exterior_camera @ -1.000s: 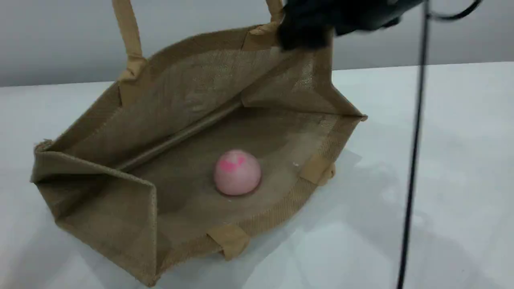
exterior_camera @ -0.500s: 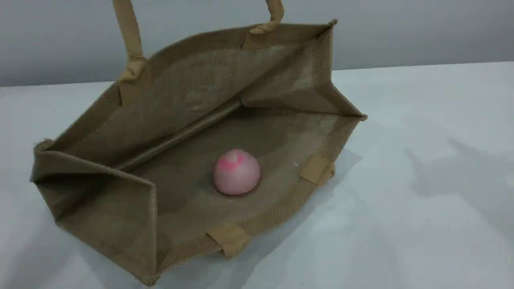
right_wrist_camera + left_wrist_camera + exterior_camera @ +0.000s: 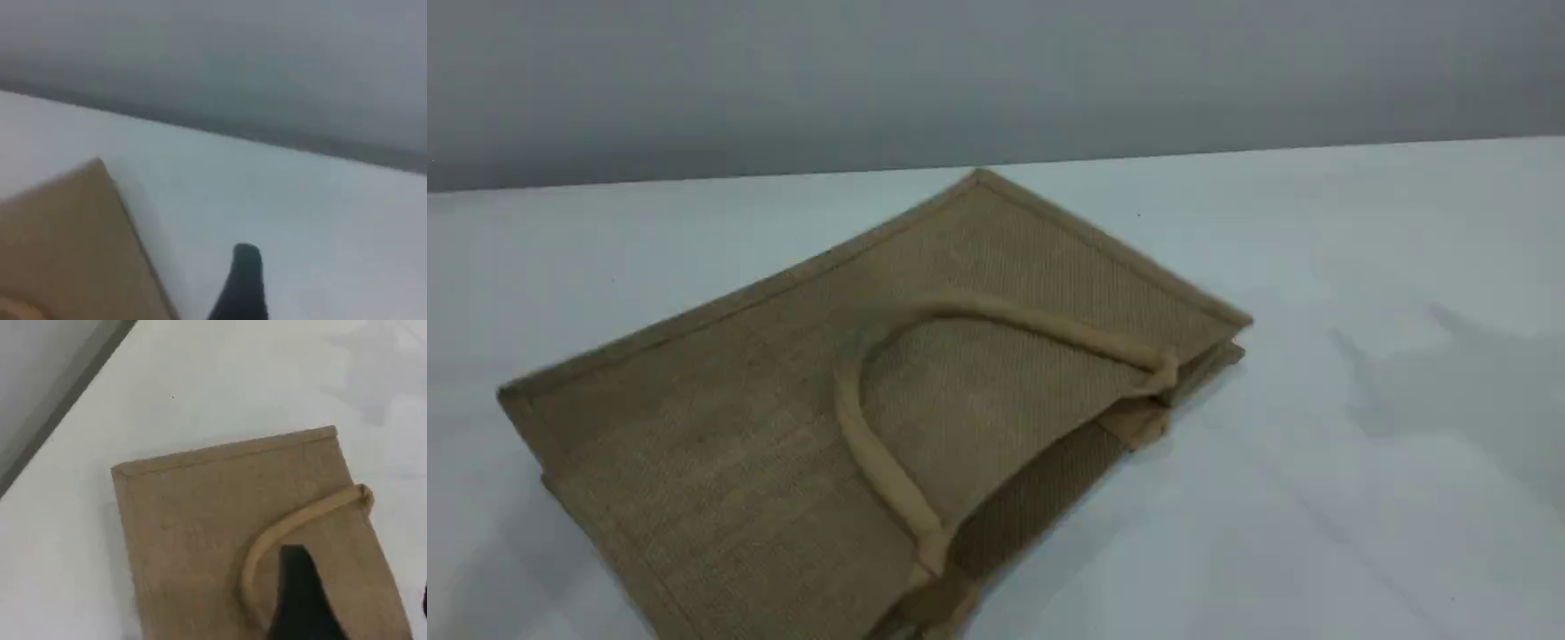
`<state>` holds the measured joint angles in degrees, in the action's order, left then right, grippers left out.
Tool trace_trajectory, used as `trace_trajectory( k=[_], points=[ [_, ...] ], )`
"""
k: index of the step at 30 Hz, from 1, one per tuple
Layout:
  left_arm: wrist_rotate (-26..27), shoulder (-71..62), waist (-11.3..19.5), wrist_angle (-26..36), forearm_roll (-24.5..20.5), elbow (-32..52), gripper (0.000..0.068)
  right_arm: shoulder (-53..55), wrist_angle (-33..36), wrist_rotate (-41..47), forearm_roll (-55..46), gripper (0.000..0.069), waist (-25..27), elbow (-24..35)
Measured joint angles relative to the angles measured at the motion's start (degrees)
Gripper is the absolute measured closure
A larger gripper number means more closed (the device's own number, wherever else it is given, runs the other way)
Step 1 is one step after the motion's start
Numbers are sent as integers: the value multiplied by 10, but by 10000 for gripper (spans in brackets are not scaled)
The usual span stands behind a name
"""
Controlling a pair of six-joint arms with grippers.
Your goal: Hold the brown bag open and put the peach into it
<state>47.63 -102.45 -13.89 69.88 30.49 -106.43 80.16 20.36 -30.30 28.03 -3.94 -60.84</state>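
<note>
Bag: the brown bag point(image 3: 720, 444) is laid flat on the white surface point(image 3: 1360, 267), top panel down over the lower one, mouth shut.
Long axis: run from near left to far right in the scene view; the mouth edge is turned to the near right.
Handle: one beige handle point(image 3: 876, 467) is flopped across the top panel, its loop lying flat.
Peach: not seen in any view; it is judged to be covered by the top panel, though this cannot be confirmed.
Left jaws: placed directly above the bag, the one visible left fingertip point(image 3: 298, 587) over the panel, just inside the handle loop and clear of the fabric. Whether they are apart or together cannot be told.
Right jaws: closed together, nothing held; the right fingertip point(image 3: 243, 280) is over bare surface, just beside a corner of the bag.
Nearer arm: left, judged nearer to the handle, should the mouth need lifting.
Task state: judged complete if the peach is inside.
</note>
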Motion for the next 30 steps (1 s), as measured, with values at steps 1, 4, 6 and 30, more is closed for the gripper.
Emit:
trace_trajectory(
  k=[1,4,6,30],
  points=[
    [-11,4,0,0,-12,0,281,-8,7,0,-1,120,0,-8],
    [-50,21,0,1,-51,0,276,-40,32,0,-14,120,0,-27],
    [-77,36,0,1,-80,0,275,-66,46,1,-15,120,0,-31],
    [-306,362,0,2,-274,145,274,-507,323,79,-57,120,-1,-31]
  ],
)
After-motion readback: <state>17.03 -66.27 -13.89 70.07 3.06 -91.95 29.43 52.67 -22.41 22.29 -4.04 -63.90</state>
